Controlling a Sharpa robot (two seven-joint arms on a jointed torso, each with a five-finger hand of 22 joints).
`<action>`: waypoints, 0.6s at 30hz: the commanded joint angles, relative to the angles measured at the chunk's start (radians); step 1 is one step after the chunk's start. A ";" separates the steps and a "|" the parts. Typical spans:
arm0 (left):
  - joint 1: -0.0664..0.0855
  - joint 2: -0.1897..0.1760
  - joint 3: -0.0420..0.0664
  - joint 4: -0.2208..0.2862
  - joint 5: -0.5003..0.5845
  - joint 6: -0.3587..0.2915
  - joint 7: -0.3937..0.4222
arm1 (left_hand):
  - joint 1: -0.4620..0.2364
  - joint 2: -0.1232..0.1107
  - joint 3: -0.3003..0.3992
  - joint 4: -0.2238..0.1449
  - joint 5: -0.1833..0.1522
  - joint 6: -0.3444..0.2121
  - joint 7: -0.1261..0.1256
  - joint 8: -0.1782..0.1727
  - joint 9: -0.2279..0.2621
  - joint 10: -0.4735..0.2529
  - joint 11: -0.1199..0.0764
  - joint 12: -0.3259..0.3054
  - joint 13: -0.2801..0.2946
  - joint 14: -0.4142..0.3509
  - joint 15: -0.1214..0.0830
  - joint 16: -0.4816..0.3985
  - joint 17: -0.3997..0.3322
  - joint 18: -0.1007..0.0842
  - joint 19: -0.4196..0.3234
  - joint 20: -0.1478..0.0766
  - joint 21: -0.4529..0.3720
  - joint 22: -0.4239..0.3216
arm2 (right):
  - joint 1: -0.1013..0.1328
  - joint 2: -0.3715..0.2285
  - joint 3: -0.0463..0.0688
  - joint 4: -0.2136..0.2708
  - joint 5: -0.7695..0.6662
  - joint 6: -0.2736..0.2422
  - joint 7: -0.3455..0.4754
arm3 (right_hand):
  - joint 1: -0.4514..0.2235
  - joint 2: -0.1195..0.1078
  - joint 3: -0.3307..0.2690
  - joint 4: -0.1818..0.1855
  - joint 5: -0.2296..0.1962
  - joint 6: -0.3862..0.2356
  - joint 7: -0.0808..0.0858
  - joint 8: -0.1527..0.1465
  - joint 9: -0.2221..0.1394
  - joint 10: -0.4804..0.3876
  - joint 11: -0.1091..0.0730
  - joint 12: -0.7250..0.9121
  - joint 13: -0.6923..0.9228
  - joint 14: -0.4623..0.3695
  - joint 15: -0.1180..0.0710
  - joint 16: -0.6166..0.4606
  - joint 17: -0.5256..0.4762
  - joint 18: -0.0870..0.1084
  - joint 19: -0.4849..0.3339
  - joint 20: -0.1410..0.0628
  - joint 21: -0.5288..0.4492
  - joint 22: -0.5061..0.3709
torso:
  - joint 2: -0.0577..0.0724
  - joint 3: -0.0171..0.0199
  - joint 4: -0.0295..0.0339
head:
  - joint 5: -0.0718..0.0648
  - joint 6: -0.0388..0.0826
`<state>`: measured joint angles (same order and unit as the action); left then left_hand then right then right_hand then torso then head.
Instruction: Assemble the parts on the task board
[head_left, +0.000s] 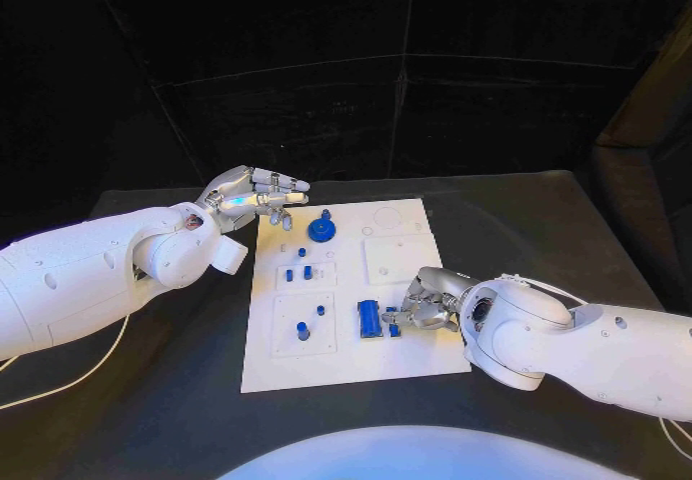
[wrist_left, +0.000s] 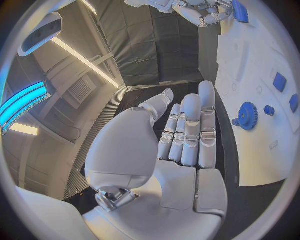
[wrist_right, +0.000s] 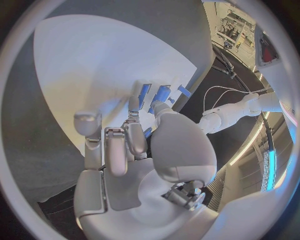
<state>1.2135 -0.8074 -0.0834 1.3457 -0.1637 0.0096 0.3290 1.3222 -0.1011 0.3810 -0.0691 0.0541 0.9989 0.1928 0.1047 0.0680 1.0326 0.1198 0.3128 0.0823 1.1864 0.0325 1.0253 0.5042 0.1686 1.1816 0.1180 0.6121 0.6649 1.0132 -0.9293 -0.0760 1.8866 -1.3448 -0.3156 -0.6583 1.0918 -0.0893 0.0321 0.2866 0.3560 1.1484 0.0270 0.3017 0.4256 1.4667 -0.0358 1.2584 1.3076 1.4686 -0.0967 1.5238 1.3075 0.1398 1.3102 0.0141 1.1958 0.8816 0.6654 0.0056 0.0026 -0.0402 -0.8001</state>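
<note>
1. Left hand (head_left: 257, 195) hovers over the far left corner of the task board (head_left: 418, 370), fingers held straight and side by side, gripping nothing; in the left wrist view (wrist_left: 187, 135) the palm is bare.
2. Just right of that hand, a blue gear (head_left: 323, 233) stands on the board's far part, with a small blue knob just beyond it.
3. Nearer along the board's left column lie small blue parts (head_left: 297, 273), and a blue peg (head_left: 302, 328) stands in a round recess at the near left.
4. Around the board's middle a larger blue block (head_left: 369, 318) lies upright in its slot area, touching or nearly touching the right hand's fingertips.
5. Right hand (head_left: 421, 305) rests at the board's right-middle, fingers curled toward the block and a smaller blue piece beside it; whether it truly pinches anything I cannot tell, since the fingers hide the contact in both the head and right wrist (wrist_right: 134, 145) views.
6. Risk, as I judge it: a partial grip could let the piece slip or tilt and jam at its slot, and a sideways push might knock the block or shift the unfastened-looking board.
</note>
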 joint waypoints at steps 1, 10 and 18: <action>0.001 0.000 0.001 0.001 0.005 0.010 0.002 | 0.002 0.007 -0.001 -0.004 -0.002 -0.008 0.002 0.007 0.000 -0.005 0.000 0.004 -0.001 -0.006 -0.002 0.004 -0.001 0.014 0.000 0.009 -0.003 -0.001 | 0.001 -0.005 0.000 0.000 0.004 -0.009 -0.007 | -0.009 0.002 -0.005 0.000 -0.004 0.009 0.001 0.003 0.002 0.010 -0.008 0.003 0.037 0.084 -0.006 0.004 0.173 -0.017 -0.001 -0.005 -0.001 0.001 | 0.000 -0.0002 0.0002 | -0.001 0.000; 0.001 0.000 0.001 0.001 0.005 0.009 0.002 | 0.002 0.007 -0.001 -0.004 -0.002 -0.008 0.002 0.007 0.000 -0.005 0.000 0.004 -0.001 -0.006 -0.002 0.004 -0.001 0.014 0.000 0.009 -0.003 -0.001 | 0.001 -0.025 0.000 -0.003 0.008 -0.049 0.052 | 0.103 0.010 -0.018 -0.056 -0.042 -0.020 0.012 -0.016 -0.001 0.000 0.000 -0.020 0.026 0.080 -0.001 -0.007 0.152 -0.014 -0.014 -0.002 -0.017 -0.022 | -0.001 0.0003 0.0005 | -0.001 0.003; 0.001 0.001 0.000 -0.004 0.005 -0.010 0.020 | -0.005 0.008 -0.004 -0.001 -0.002 -0.008 0.002 0.009 0.000 -0.006 0.000 0.008 -0.001 -0.008 -0.001 0.004 -0.003 0.013 -0.002 0.010 -0.006 -0.002 | 0.013 -0.066 0.001 -0.037 0.266 -0.187 0.373 | 0.131 -0.023 -0.093 -0.052 -0.074 -0.130 0.062 -0.095 -0.040 -0.124 0.044 -0.316 -0.176 0.033 0.035 -0.117 -0.030 0.025 -0.133 0.030 -0.184 -0.272 | -0.005 -0.0009 0.0002 | -0.006 0.023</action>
<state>1.2133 -0.8072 -0.0837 1.3425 -0.1637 0.0073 0.3290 1.3222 -0.1012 0.3810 -0.0691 0.0541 0.9952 0.1964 0.1088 0.0680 1.0326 0.1198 0.3168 0.0823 1.1865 0.0325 1.0253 0.5016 0.1686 1.1781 0.1215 0.6122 0.6634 1.0197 -0.9935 -0.0763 1.8572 -1.2496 -0.4048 -0.4990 1.2107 -0.1150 -0.0539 0.2349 0.2872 1.0299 0.0838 0.2160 0.3916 1.3769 0.0020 1.0267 1.1881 1.4663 -0.0688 1.4405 1.2968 0.1416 1.2104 0.0386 1.0604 0.6788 0.6629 0.0057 0.0026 -0.0433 -0.7853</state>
